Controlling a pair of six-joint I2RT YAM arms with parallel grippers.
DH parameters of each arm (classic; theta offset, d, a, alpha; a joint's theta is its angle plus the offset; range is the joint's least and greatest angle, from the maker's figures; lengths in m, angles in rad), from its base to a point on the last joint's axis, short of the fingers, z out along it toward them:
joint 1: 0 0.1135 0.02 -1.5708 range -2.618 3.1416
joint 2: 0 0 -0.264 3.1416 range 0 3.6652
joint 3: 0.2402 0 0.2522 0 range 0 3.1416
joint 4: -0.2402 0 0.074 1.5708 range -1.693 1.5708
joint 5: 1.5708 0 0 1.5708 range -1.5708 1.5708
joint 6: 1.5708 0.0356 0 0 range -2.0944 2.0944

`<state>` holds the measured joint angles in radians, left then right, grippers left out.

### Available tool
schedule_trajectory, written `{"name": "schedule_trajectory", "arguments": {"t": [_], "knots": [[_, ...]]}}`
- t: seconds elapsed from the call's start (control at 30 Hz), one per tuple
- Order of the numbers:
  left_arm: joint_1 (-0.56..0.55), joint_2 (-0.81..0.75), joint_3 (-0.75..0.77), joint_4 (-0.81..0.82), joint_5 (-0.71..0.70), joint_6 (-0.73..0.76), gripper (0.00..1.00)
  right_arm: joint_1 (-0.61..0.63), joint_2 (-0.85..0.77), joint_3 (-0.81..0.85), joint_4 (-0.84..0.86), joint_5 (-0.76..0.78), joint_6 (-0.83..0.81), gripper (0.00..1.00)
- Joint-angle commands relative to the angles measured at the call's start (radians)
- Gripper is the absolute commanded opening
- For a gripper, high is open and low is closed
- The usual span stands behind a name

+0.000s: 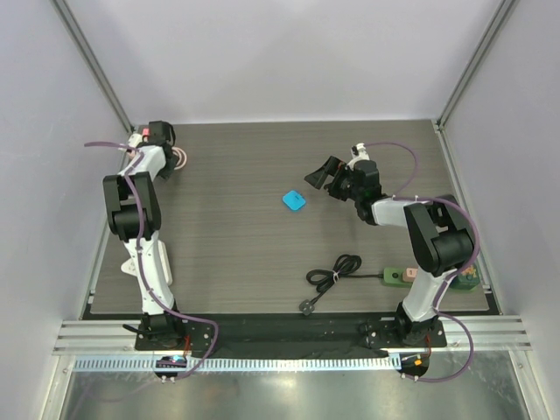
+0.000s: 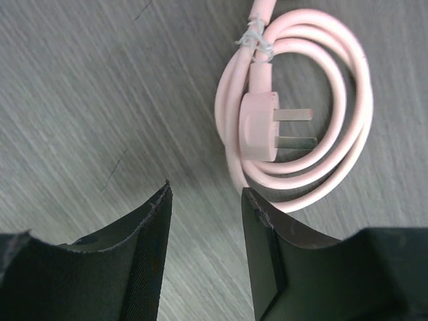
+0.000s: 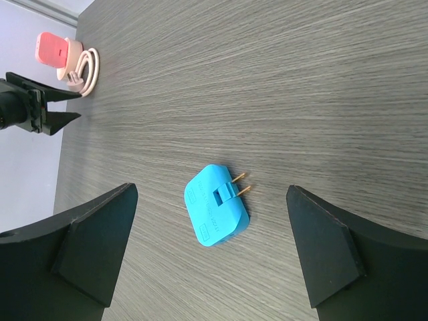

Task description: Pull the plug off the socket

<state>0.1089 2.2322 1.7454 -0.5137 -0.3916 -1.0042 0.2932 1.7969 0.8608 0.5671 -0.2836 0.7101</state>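
A table [image 1: 245,254] is shown, with the socket [image 1: 394,276] at its near right edge.
The socket is partly hidden by the right arm. Well away from it, the right gripper [image 3: 211,189] is held wide open and empty over the blue plug [image 3: 215,212], whose pins are bare, so it is likely pulled out already. Farthest from the socket, the left gripper [image 2: 205,187] is closing, still empty, by the pink plug [image 2: 257,127].
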Motion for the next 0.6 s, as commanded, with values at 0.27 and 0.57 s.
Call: {"name": "schedule_trajectory", "arguments": {"t": [0.27,0.57], "knots": [[0.020,0.015,-0.026,0.150,0.048,-0.043,0.39,-0.003,0.015,0.043,0.034,-0.014,-0.004,1.00],[0.038,0.072,0.006,0.057,0.054,-0.103,0.31,-0.002,0.018,0.046,0.031,-0.015,-0.003,1.00]]}}
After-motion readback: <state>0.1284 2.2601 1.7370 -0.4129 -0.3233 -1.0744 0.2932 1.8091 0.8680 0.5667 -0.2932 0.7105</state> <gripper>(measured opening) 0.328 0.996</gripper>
